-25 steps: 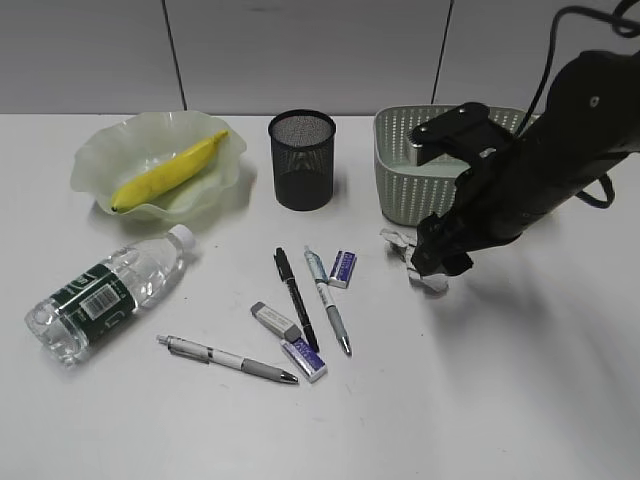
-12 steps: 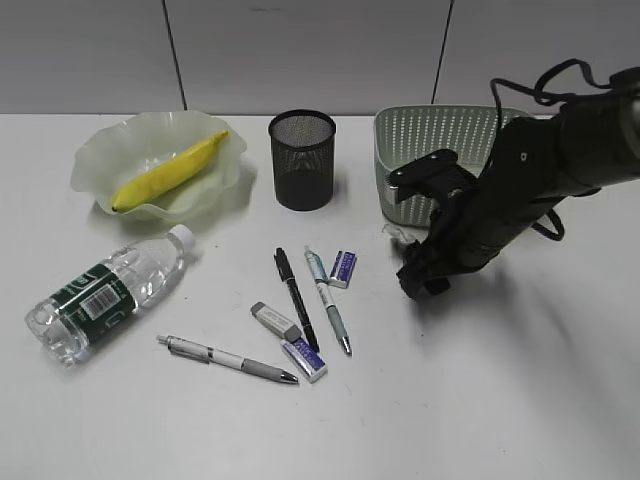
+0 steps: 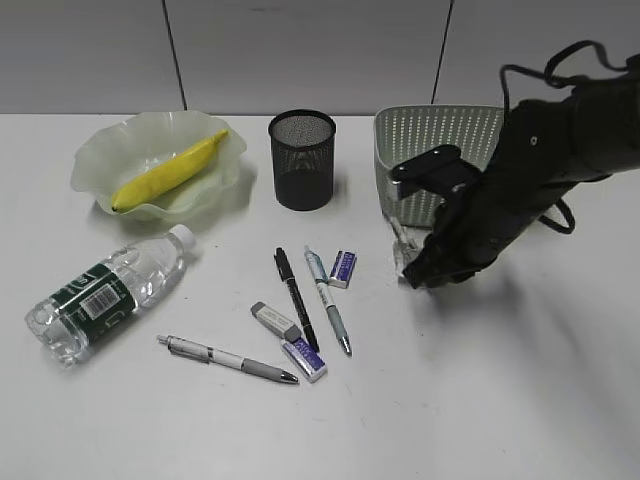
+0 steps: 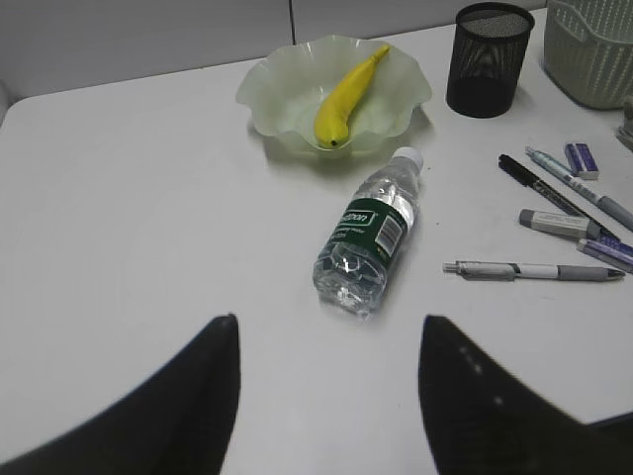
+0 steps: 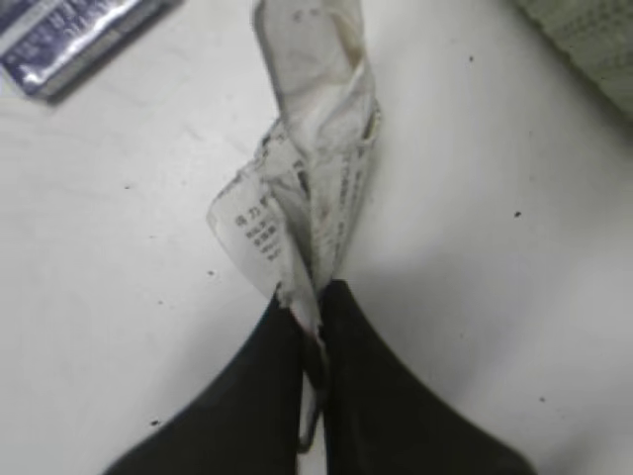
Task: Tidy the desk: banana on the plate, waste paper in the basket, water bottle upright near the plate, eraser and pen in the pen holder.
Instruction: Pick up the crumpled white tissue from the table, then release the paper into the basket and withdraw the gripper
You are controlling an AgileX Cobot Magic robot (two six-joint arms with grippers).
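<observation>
A: The waste-paper step is judged to be in hand. In the right wrist view the right gripper [image 5: 315,297] is seen pinched together on the lower edge of the waste paper [image 5: 309,188], printed marks showing on the crumpled sheet.

B: And in the exterior view that wad [image 3: 404,250] is found right of centre, at the tip of the right gripper [image 3: 415,272], just in front of the basket [image 3: 440,150]. Whether it is lifted clear of the desk [image 3: 480,400] cannot be told.

A: A lift and a short carry toward the upper right of the frame would be called for next, over the basket's near wall, before release.

B: Containers, left to right. At upper left, the plate [image 3: 95,160] is seen with the banana [image 3: 168,170] lying in it, so that part looks done.

A: At top centre, the pen holder [image 3: 302,160] is shown upright; nothing is seen in it. The pens [image 3: 296,297] and erasers [image 3: 343,268] are left on the desk in front of it.

B: The basket's inside is mostly hidden by its wall and the arm.

A: The water bottle [image 4: 374,233] is seen lying on its side below the plate in the left wrist view, with the left gripper [image 4: 326,396] held apart and empty.
</observation>
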